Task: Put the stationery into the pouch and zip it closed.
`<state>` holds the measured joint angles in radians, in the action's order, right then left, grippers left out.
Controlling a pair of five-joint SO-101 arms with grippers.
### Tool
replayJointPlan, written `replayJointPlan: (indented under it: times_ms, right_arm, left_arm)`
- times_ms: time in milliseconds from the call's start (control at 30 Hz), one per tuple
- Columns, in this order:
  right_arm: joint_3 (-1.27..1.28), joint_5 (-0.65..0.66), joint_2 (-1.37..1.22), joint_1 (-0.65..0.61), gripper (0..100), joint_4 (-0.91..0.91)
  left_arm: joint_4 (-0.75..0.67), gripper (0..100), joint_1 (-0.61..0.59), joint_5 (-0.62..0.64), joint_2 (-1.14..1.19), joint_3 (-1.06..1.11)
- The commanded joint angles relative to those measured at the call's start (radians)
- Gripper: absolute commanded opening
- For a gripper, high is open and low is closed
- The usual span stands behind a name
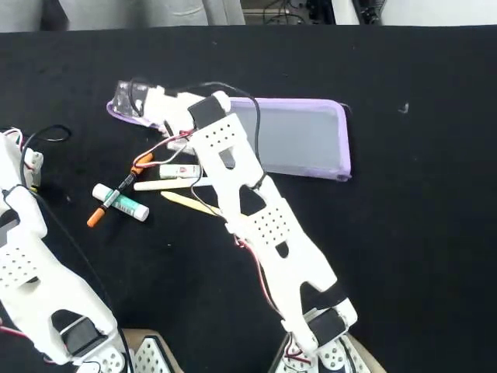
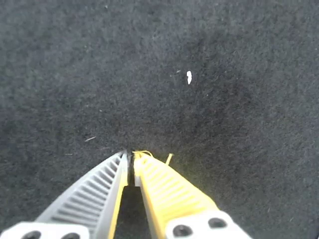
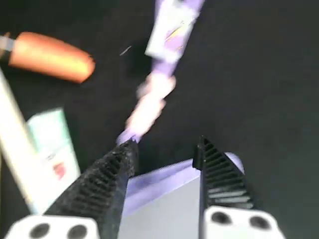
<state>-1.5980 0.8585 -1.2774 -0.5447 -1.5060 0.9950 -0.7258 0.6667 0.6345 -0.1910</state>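
Overhead, my right end effector (image 1: 138, 99) sits at the left end of the purple pouch (image 1: 299, 136), with the stationery (image 1: 120, 202) lying outside it on the worktop (image 1: 404, 233). From the left wrist, the left end effector (image 2: 130, 154) is clenched and empty. From the right wrist, the jaws are parted over the pouch's end, gripping nothing

black table (image 1: 419, 256), perhaps cables (image 1: 286, 11) behind

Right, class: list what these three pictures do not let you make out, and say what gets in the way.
High view: the pouch's left end, so whether its zip is open; the right arm covers it.
Right wrist view: the purple strip ahead of the right claw; too blurred to name.
Left wrist view: the white speck on the cloth; too small to name.
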Motion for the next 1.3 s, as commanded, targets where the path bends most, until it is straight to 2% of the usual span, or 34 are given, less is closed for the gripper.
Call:
replayJointPlan:
  times_ms: [0,200,300,467,633,1100,1267]
  right_arm:
    - [-0.028,-0.025,0.056,-0.008,19.4,0.252]
    - [-0.028,-0.239,-0.082,-0.011,19.4,0.568]
    - [-0.027,-0.285,-0.142,-0.020,19.4,0.621]
    - [-0.025,-0.285,-0.211,-0.054,19.4,0.640]
    - [-0.025,-0.270,-0.242,-0.055,19.4,0.542]
    - [-0.036,-0.005,-0.159,-0.038,19.1,0.066]
    - [-0.025,0.127,-0.101,-0.038,10.3,-0.129]
  left_arm:
    - [-0.011,3,-0.042,0.009,0.038,-0.033]
    - [-0.011,3,-0.042,0.009,0.037,-0.033]
    - [-0.011,3,-0.042,0.009,0.037,-0.033]
    - [-0.011,3,-0.042,0.009,0.037,-0.033]
    - [-0.011,3,-0.044,0.009,0.037,-0.033]
    - [-0.011,3,-0.042,0.009,0.037,-0.033]
    - [-0.011,3,-0.042,0.009,0.037,-0.033]
